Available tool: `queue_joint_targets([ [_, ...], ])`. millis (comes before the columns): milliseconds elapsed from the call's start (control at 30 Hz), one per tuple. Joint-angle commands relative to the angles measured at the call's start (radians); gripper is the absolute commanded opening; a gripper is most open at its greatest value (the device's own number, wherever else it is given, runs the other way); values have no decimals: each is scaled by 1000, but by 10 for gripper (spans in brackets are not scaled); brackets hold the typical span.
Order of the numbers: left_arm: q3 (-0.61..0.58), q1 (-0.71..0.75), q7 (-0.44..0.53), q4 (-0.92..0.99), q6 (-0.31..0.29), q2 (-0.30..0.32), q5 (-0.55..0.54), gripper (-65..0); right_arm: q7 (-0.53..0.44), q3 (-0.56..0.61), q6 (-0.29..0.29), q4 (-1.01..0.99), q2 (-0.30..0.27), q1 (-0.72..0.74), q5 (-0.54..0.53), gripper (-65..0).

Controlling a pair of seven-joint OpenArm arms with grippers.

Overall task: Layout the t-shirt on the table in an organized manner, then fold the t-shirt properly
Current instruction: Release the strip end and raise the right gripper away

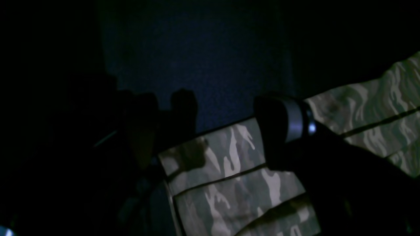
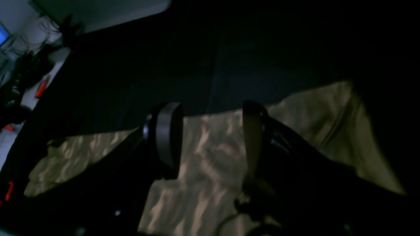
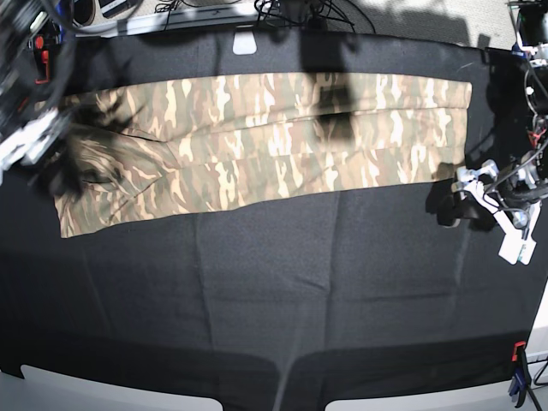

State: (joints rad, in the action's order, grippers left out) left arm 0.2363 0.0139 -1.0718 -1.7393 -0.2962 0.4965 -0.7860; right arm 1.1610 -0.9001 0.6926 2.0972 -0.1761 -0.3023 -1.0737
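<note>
Table (image 3: 257, 282): black cloth cover, spans whole base view. T-shirt (image 3: 257, 145): camouflage print, folded into a long band lying flat across the table's far half. Left claw (image 3: 454, 201): beside the band's end, jaws wide apart, empty. Right claw (image 2: 210, 137): over the opposite end, jaws parted, nothing gripped.

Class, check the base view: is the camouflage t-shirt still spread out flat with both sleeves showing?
No: the tan-and-olive camouflage fabric t-shirt lies folded into one long narrow strip across the black cloth table.

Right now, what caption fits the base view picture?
Camouflage t-shirt folded into a long strip on the black table, with one gripper at each end.
</note>
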Motion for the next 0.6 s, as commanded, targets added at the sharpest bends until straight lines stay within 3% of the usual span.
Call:
queue_joint_targets([
  [0, 7, -11, 10, -15, -4, 17, -10, -199, -20, -6, 6, 40, 11, -29, -15, -364],
  [67, 7, -8, 25, -3, -3, 18, 5, -199, -19, -6, 6, 85, 47, -98, 5, -364],
  [167, 12, -8, 47, 38, 13, 22, 14, -199, -19, -6, 6, 129, 54, -216, -3, -365],
  [267, 19, -8, 35, 108, 8, 22, -55, -200, -19, -6, 6, 163, 54, -320, 0, -366],
  [467, 30, -7, -20, 295, -87, 22, -230, -200, -19, -6, 6, 202, 48, -500, 1, -366],
  [567, 91, 7, -47, 346, -126, 23, -279, -204, -19, -6, 6, 212, 48, -548, 0, -366],
])
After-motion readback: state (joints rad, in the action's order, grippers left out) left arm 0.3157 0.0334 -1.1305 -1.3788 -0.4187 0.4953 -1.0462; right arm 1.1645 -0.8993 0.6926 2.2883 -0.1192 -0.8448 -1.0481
